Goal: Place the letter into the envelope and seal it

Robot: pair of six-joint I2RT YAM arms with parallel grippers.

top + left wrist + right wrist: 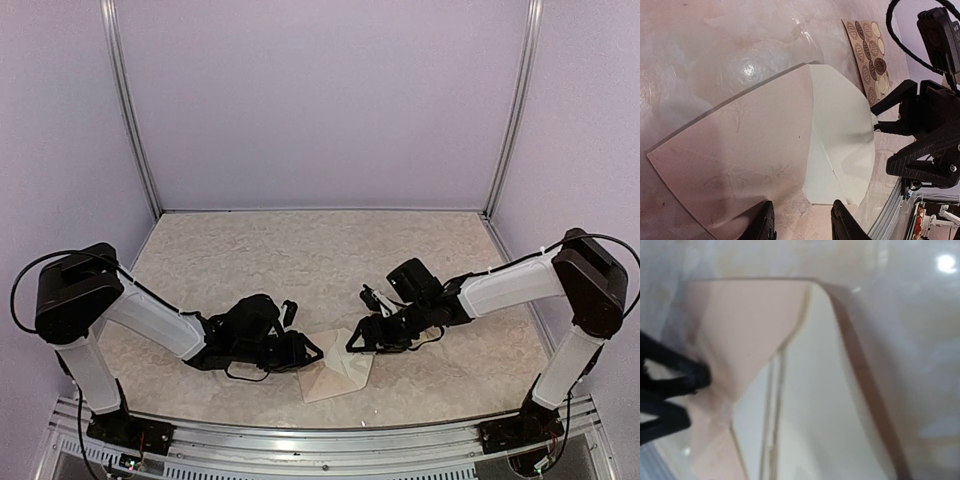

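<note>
The envelope (338, 375) lies flat near the table's front edge, between both grippers. In the left wrist view its beige side (740, 145) spreads to the left and a paler cream-white face (840, 125) to the right. I cannot tell the letter apart from that pale face. My left gripper (802, 217) is open at the envelope's near edge, with only the envelope's paper showing in the gap. My right gripper (881, 137) stands at the opposite edge with fingers apart, one tip touching the slightly raised paper. The right wrist view is a blurred close-up of the envelope (755, 320); its own fingers do not show.
A square card of round brown and yellow stickers (869, 50) lies just beyond the envelope, by the right arm. The metal rail of the table's front edge (320, 440) runs close in front of the envelope. Purple walls enclose the table on three sides.
</note>
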